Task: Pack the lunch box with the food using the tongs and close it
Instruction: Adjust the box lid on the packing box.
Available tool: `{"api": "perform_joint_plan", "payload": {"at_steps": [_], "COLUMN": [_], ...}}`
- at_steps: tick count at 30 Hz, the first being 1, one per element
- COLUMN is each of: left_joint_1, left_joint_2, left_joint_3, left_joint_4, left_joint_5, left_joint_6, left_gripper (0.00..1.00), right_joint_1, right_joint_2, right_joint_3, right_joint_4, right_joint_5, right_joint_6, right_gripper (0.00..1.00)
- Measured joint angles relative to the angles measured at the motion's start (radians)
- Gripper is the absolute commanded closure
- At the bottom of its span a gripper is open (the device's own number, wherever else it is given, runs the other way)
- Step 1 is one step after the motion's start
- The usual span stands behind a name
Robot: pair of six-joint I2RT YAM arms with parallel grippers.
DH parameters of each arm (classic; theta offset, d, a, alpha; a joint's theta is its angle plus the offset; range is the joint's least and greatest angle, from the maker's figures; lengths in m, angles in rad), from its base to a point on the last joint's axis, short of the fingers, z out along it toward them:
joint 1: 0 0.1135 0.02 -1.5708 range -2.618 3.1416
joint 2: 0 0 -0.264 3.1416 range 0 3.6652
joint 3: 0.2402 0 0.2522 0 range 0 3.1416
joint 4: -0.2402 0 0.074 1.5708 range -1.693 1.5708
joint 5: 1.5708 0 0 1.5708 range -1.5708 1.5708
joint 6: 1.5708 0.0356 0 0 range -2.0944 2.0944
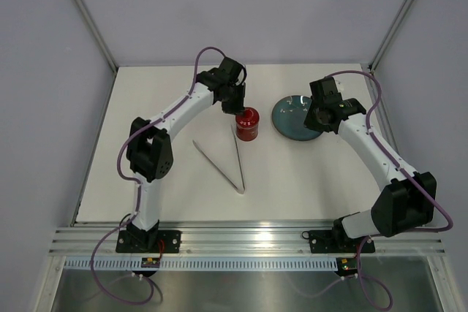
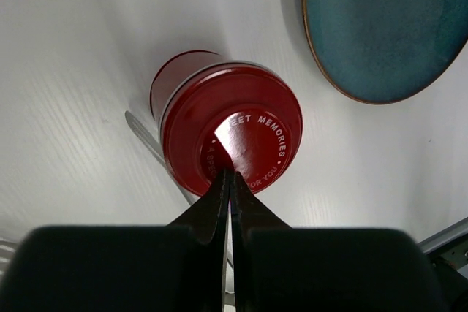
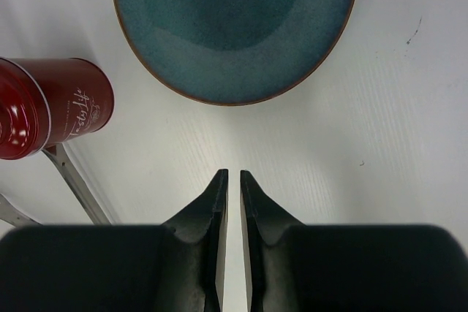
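One lunch box: a red can (image 1: 247,123) stands upright near the middle of the desk (image 1: 292,180), with its long axis vertical.
Lid: the round red lid (image 2: 241,133) sits on top of the can, so I cannot see what is inside.
Left hand: my left hand (image 2: 228,173) is pressed together and pinches nothing. Its tips are over the middle of the lid, but I cannot tell whether they touch it.
Key relation: the box lies straight below my left hand, which is far nearer to it than my right.
Step, as I judge it: with the lid on, closing looks all but done, needing at most a press down.
Food: I see no orange-red pieces anywhere, so they are probably inside the can.
Tongs: the tongs (image 1: 238,160) lie flat on the near side of the can, held by neither hand. The joint is nearest me, the arms spread toward the far side, and the right arm ends just beside the can's base.
Plate: the blue-grey plate (image 1: 289,118) is right of the can and apart from it, bare except for pale specks at its far rim.
Right hand: my right hand (image 3: 232,174) has its fingers almost together and holds nothing, at the plate's near-right edge.
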Motion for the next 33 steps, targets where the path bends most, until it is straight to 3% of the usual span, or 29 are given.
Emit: {"api": "perform_joint_plan", "payload": {"at_steps": [14, 24, 33], "left_joint_1": [0.000, -0.005, -0.023], "left_joint_2": [-0.041, 0.099, 0.091], "left_joint_3": [0.082, 0.124, 0.125], "left_joint_4": [-0.026, 0.012, 0.003], "left_joint_5": [-0.033, -0.019, -0.063], "left_joint_6": [0.022, 0.025, 0.043], "left_gripper": [1.00, 1.00, 1.00], "right_joint_1": [0.000, 0.000, 0.000], "right_joint_2": [-0.002, -0.001, 0.000], "right_joint_3": [0.000, 0.000, 0.000], "right_joint_4": [0.000, 0.000, 0.000], "right_joint_5": [-0.013, -0.020, -0.021], "right_joint_6": [0.003, 0.004, 0.010], "right_gripper": [0.82, 0.83, 0.83]}}
